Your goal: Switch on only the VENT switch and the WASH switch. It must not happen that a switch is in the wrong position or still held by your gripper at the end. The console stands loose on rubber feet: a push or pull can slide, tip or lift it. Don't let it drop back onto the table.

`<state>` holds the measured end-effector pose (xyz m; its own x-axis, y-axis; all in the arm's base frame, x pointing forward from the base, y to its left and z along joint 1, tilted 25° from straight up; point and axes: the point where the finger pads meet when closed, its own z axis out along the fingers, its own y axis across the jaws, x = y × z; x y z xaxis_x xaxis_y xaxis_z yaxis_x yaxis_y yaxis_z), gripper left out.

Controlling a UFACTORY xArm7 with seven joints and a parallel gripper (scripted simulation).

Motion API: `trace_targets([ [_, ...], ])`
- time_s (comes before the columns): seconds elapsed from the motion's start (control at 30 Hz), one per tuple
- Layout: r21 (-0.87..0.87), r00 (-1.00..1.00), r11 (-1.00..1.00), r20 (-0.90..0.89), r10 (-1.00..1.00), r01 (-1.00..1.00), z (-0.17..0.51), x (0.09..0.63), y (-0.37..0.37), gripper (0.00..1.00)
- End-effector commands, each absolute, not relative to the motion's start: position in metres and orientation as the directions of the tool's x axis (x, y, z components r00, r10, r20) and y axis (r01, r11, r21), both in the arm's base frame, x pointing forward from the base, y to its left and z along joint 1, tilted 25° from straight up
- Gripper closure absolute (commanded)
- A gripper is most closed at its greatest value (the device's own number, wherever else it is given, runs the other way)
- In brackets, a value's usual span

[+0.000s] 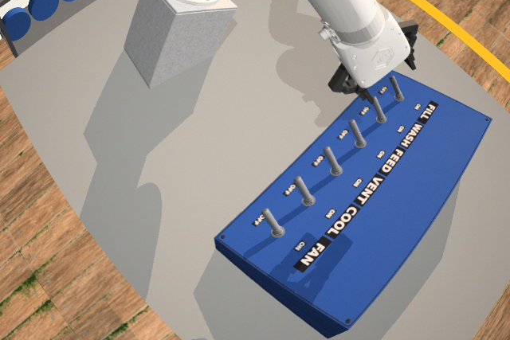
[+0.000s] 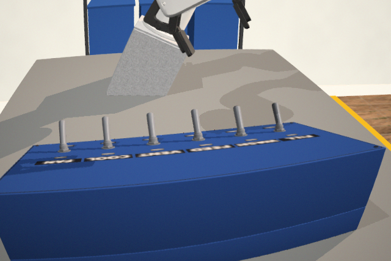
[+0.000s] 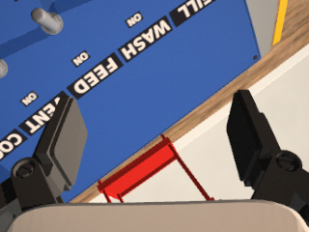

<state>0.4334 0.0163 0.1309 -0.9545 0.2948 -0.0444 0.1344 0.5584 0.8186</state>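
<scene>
A blue console (image 1: 411, 205) is seen on the grey desk (image 1: 205, 163), with 6 grey toggle levers in a row, labelled FAN, COOL, VENT, FEED, WASH and FILL. All 6 levers are tilted toward their OFF marks, so nothing of the task is judged done: both the VENT switch (image 1: 331, 161) and the WASH switch (image 1: 378, 110) are left to be thrown toward ON. The claw (image 2: 214, 35) is held fully open and empty, raised above the desk on the OFF side of the row, near the WASH and FILL end. No lever is touched by its fingers. WASH is judged the likelier first target, since it lies nearest.
</scene>
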Motion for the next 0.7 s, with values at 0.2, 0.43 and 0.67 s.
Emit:
trace_targets([
  [0.2, 0.777, -0.961, 0.620, -0.078, 0.267, 0.109, 0.137, 0.428, 0.036, 0.00],
  [0.43, 0.777, -0.961, 0.620, -0.078, 0.267, 0.109, 0.137, 0.428, 0.036, 0.00],
  [0.67, 0.737, -0.966, 0.671, -0.111, 0.236, 0.079, 0.141, 0.420, 0.054, 0.00],
])
